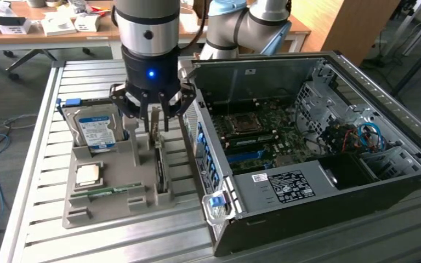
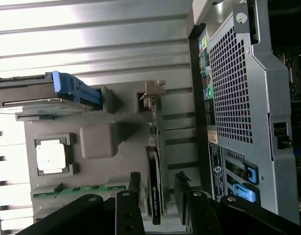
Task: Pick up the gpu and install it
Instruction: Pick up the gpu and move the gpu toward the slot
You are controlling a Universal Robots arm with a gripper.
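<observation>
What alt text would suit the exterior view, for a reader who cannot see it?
The robot's open hand hangs over the gpu, which stands on edge in a grey tray beside an open computer case.

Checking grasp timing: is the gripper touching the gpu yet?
Apart. In the wrist view the open gripper straddles the gpu, with a visible gap between the card and each finger.
</observation>
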